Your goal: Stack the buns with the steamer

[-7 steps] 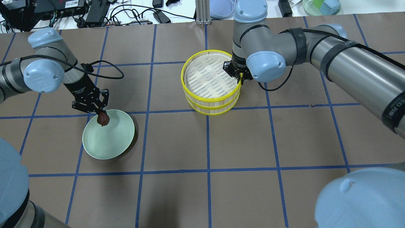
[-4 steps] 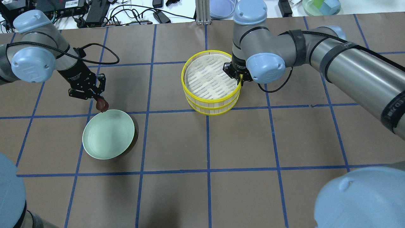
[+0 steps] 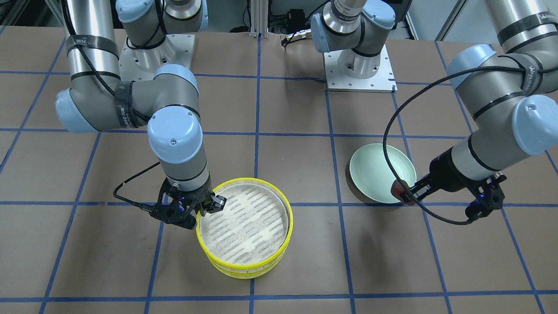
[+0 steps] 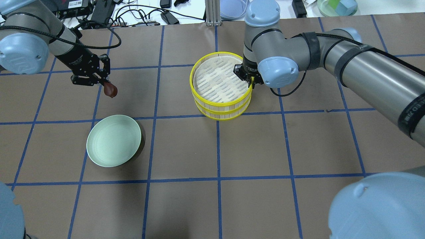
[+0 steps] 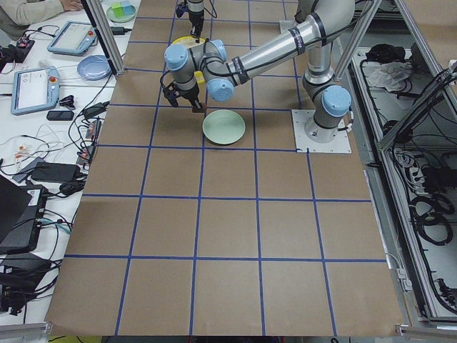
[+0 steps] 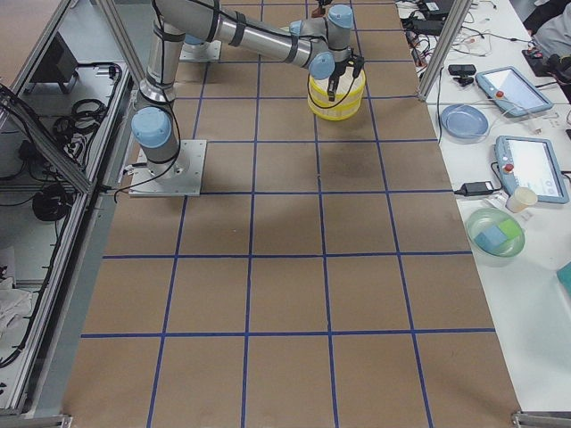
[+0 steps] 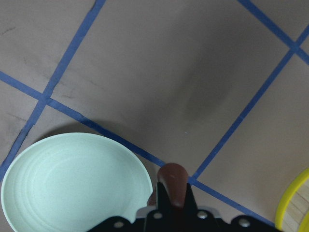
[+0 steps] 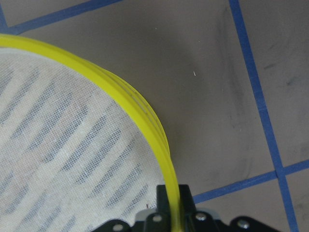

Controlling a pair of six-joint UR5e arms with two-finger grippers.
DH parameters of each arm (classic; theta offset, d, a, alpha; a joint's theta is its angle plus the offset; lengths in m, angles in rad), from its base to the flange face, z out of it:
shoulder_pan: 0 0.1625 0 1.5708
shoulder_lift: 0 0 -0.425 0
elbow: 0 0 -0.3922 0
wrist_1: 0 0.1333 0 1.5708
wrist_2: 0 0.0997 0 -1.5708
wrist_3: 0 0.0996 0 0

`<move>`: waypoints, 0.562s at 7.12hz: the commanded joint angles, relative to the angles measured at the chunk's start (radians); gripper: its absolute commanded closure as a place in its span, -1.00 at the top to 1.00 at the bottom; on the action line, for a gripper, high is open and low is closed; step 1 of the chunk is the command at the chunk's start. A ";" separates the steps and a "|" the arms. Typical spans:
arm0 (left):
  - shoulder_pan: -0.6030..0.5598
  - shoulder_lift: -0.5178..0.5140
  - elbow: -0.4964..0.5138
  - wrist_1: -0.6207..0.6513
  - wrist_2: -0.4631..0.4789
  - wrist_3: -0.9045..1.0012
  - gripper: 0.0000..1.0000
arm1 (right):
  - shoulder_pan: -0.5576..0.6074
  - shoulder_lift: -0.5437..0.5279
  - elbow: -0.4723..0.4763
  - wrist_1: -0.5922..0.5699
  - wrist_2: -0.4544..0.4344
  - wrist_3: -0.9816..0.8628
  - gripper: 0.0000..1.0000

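Stage of transfer: your left gripper (image 4: pixel 105 85) pinches the reddish-brown bun (image 4: pixel 110 90) aloft beside the mint-green plate (image 4: pixel 99 149), your right gripper (image 4: pixel 251 81) clamps the top rim of the stacked steamer (image 4: pixel 199 99); loading that bun remains.

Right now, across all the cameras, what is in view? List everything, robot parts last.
steamer tiers: two, yellow-rimmed, stacked mid-table; top floor bare.
brown bun: one, reddish-brown, in the air just beyond the plate.
plate: one, mint-green, empty, on the table's left half.
blue plate: one, pale blue, side bench.
bowl: one, green, holding blue and green blocks, side bench.
pendants: two, grey with screens, side bench.
left fingers: black, shut on the brown bun.
right fingers: black, shut on the top tier's rim.
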 commanded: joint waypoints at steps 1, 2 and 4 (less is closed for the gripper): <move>-0.071 0.020 0.053 0.026 -0.036 -0.139 -1.00 | 0.000 0.002 0.000 -0.003 0.000 -0.003 -0.07; -0.091 0.026 0.054 0.105 -0.146 -0.234 -1.00 | 0.000 -0.003 0.000 -0.005 0.000 -0.003 0.59; -0.164 -0.003 0.051 0.240 -0.213 -0.363 -1.00 | -0.020 -0.073 -0.006 0.024 -0.014 -0.084 0.75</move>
